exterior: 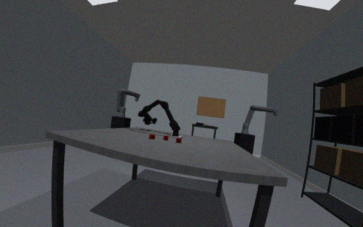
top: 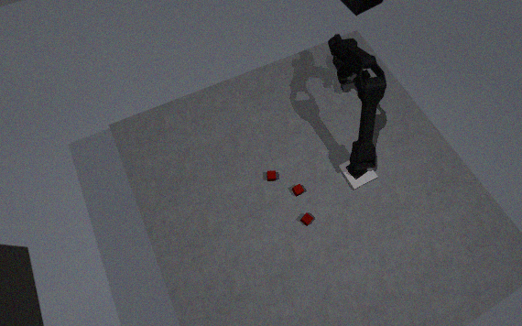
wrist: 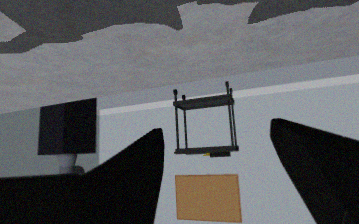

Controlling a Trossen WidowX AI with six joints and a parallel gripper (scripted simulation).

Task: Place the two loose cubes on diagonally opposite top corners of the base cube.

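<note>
Hovering near table (top: 429, 256) far edge, gripper (exterior: 148, 120) seemingly part-spread, holding nothing, cubes (top: 298, 190) well apart.

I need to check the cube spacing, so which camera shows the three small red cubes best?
The top view: the three small red cubes lie apart. The exterior view shows them tiny, in a row. The wrist view misses them.
</note>
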